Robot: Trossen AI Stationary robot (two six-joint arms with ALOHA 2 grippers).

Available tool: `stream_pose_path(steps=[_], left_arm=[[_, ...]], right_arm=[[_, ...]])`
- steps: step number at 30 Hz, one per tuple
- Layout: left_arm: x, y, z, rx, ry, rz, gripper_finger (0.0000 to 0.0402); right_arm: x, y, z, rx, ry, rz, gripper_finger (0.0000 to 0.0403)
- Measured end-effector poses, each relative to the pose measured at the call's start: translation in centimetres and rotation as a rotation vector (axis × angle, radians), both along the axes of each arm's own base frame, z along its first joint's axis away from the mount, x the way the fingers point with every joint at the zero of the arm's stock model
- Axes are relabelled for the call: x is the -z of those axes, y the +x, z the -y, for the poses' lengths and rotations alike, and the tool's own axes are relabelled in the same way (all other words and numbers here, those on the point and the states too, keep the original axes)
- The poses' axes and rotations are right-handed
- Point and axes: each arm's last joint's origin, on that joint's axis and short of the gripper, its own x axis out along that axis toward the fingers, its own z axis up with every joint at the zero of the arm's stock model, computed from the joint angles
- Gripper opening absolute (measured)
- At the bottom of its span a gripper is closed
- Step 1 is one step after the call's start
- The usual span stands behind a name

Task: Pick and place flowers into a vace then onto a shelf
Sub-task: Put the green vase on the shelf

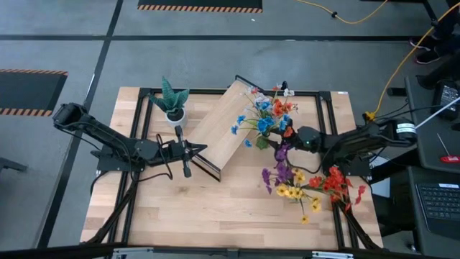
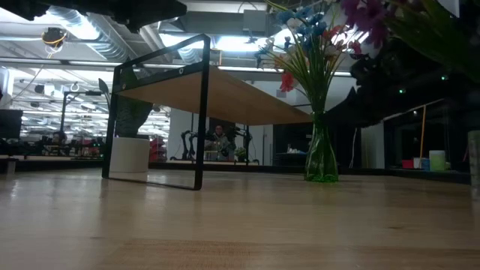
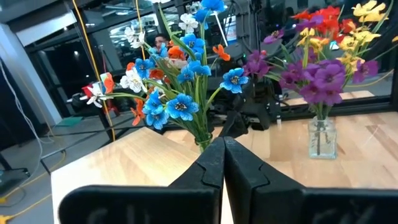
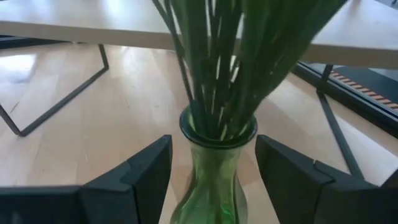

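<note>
The green glass vase (image 4: 211, 180) is being straddled by the right gripper (image 4: 211, 165), whose dark fingers (image 4: 146, 171) are spread open, one on each side of the neck and neither pressed against the glass. This suggests that a grasp is being lined up, so that the filled vase can be carried to the shelf. The vase is standing on the worktop (image 1: 215, 208) just beside the shelf's long side. Its glass is translucent and smooth, narrowing at the neck and flaring at the lip, with a bundle of thin green stems (image 4: 217, 68) packed upright into it. Above them, small blue, red, orange and white blossoms (image 1: 269, 111) are fanning out, with the papery look of artificial petals.

The shelf (image 1: 223, 126), a long light-wood board on a thin black metal frame, is lying at an angle across the worktop. On the far side of the vase from the shelf, more purple, yellow and red sprigs (image 1: 309, 183) are seen, some of them in a small clear glass container (image 3: 321, 137).

Beside the shelf's opposite edge from the vase, the left gripper (image 1: 188, 152) is being held fully closed and empty. A spiky green plant in a white pot (image 1: 172, 104) is standing near the shelf.
</note>
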Motion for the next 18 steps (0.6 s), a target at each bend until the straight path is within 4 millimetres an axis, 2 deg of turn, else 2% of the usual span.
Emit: stream_pose_path(steps=[18], left_arm=[[0.00,0.01,0.00,0.000,0.007,-0.002,0.0002]], right_arm=[[0.30,0.81,0.78,0.023,-0.022,-0.003,0.0233]])
